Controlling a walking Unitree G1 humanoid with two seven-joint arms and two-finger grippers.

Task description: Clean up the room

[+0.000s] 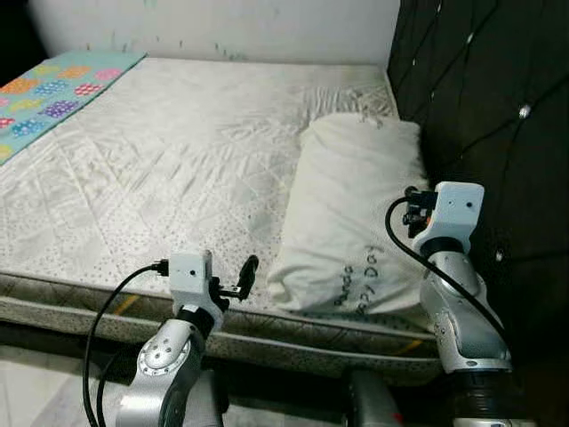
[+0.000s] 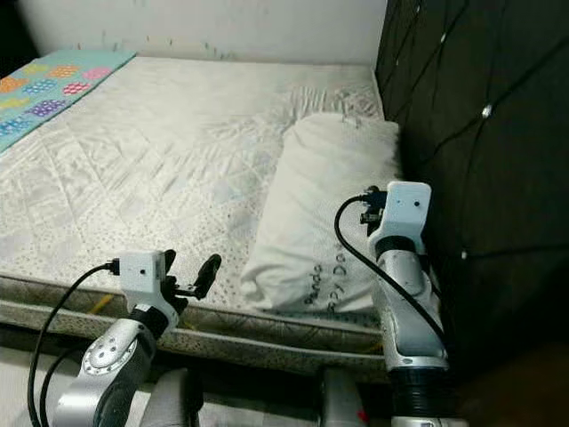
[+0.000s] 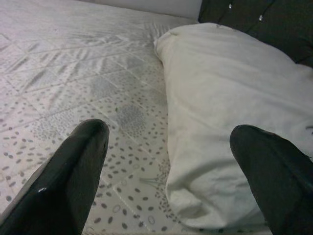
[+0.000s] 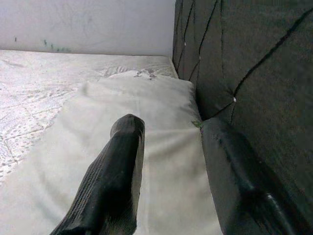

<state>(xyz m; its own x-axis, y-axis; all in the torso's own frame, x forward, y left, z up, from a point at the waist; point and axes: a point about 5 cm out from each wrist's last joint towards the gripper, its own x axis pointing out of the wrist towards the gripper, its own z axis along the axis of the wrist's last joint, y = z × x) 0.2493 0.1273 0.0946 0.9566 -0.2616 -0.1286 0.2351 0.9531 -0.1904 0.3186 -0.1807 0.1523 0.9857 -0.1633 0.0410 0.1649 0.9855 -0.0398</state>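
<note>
Pillow (image 1: 351, 209) on mattress (image 1: 178, 169), beside headboard (image 1: 484, 107)

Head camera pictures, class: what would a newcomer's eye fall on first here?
A big white pillow lies on the bare quilted mattress, against the dark tufted headboard. The left hand hangs open near the pillow's near corner, and the right hand is open over the pillow beside the headboard. A colourful patterned cloth covers the far left corner.

A cream rectangular fabric pillow (image 1: 356, 205) bearing dark lettering lies on a white quilted mattress (image 1: 178, 169) printed with grey speckled diamonds. Beside the pillow stands a black tufted headboard (image 1: 489, 98); far from it, a turquoise multicoloured-patterned blanket (image 1: 53, 89).
</note>
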